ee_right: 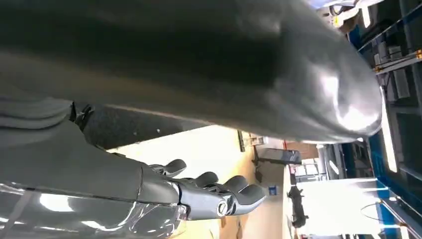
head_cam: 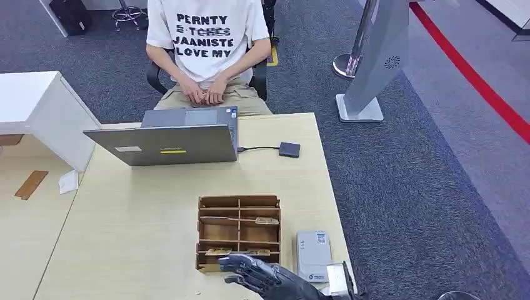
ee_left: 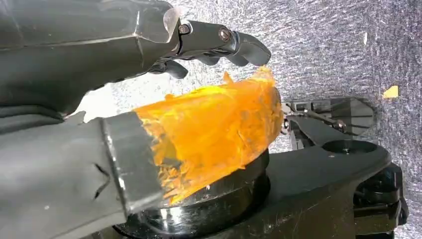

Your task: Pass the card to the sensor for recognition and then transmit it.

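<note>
A brown wooden card rack [head_cam: 239, 232] stands on the table near its front edge. Cards lie in its front row [head_cam: 219, 252] and one in the middle row [head_cam: 262, 220]. A grey card reader [head_cam: 312, 255] lies flat just right of the rack. My right hand [head_cam: 256, 272] reaches in from below, its fingers stretched toward the rack's front row and holding nothing; the right wrist view shows the same fingers [ee_right: 219, 191] extended and bare. In the left wrist view my left hand [ee_left: 149, 99] hangs over grey carpet, its thumb wrapped in orange tape [ee_left: 214, 129], with nothing in it.
An open grey laptop [head_cam: 164, 142] stands at the table's far side, with a cable to a small black box [head_cam: 289, 149]. A person in a white printed shirt [head_cam: 203, 37] sits behind it. A white cabinet [head_cam: 37, 109] stands at left, a grey floor stand [head_cam: 375, 69] at right.
</note>
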